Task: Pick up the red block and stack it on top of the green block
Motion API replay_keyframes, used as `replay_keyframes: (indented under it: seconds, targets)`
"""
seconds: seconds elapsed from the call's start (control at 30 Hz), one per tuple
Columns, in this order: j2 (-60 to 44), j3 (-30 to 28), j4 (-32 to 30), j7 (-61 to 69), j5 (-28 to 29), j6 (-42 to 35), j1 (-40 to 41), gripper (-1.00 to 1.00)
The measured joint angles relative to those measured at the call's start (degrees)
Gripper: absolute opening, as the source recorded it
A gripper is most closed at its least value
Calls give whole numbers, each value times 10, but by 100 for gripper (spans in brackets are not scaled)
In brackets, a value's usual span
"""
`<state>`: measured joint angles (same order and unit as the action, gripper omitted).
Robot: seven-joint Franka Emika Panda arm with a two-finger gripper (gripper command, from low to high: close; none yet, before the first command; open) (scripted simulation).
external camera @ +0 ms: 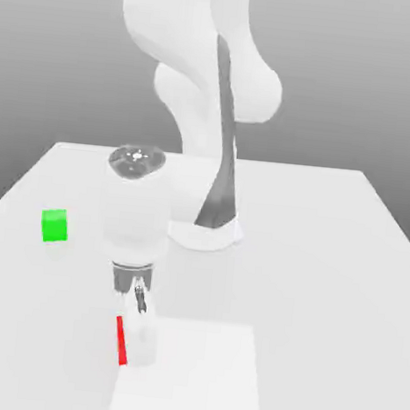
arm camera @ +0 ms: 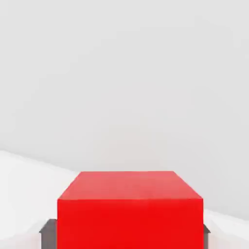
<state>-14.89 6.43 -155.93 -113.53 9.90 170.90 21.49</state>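
Observation:
The red block (external camera: 121, 340) sits low on the white table near the front, mostly hidden behind a white finger (external camera: 143, 344). My gripper (external camera: 133, 346) points straight down over it. In the hand view the red block (arm camera: 129, 209) lies between dark pads (arm camera: 48, 232) that press against both of its sides, so the gripper is shut on it. The block looks to be resting on the table. The green block (external camera: 55, 226) stands alone on the table toward the exterior view's left, farther back and well apart from the gripper.
The arm's white base (external camera: 206, 231) stands at the middle back of the table (external camera: 327, 256). A paler square patch (external camera: 201, 376) marks the table surface beside the red block. Open table lies between the two blocks.

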Motion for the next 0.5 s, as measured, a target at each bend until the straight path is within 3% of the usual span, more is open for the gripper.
replay_keyframes:
  seconds: [0.5]
  targets:
    - [136, 33, -25, 72, -83, -113, 35, -100]
